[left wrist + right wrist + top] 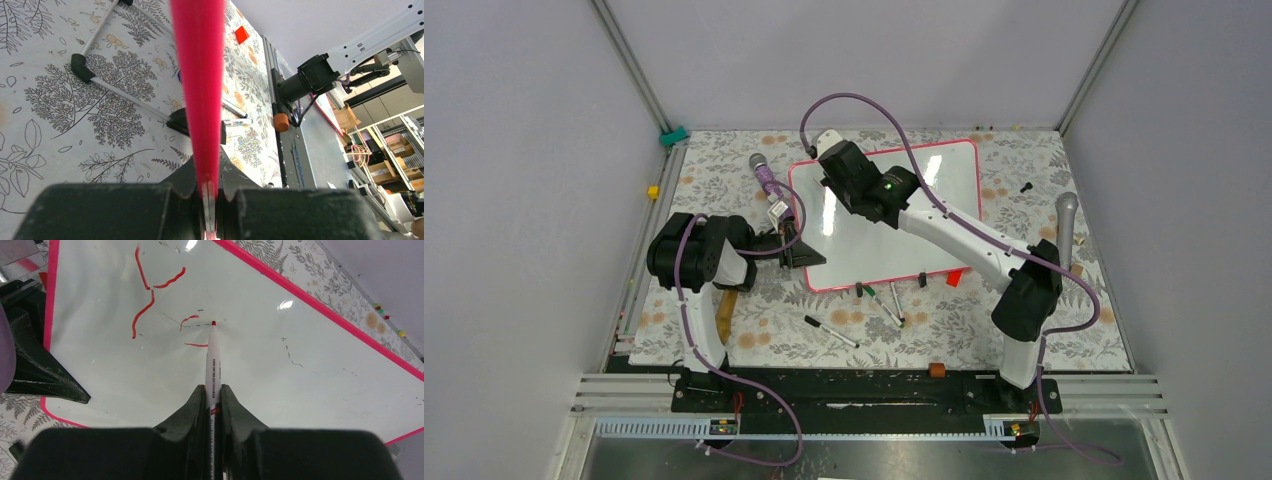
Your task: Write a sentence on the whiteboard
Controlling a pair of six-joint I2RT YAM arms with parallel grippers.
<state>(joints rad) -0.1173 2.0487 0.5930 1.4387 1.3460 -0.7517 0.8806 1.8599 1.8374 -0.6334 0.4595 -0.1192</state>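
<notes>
The whiteboard (874, 250) with a pink frame lies slantwise on the patterned table cloth. My left gripper (799, 252) is shut on the board's near left edge; in the left wrist view the pink frame (200, 75) runs between its fingers (209, 187). My right gripper (828, 182) hovers over the board's far left part, shut on a white marker (212, 365). The marker's red tip (213, 323) touches the board (300, 355). A few red strokes of the sentence (145, 305) lie left of the tip. They do not read as words.
Loose markers (831, 332) (882, 303) lie in front of the board, with a flat red square (953, 278) nearby. A purple microphone (764, 175) lies at the board's far left and a grey one (1066, 225) at its right. An orange block (937, 369) sits at the near rail.
</notes>
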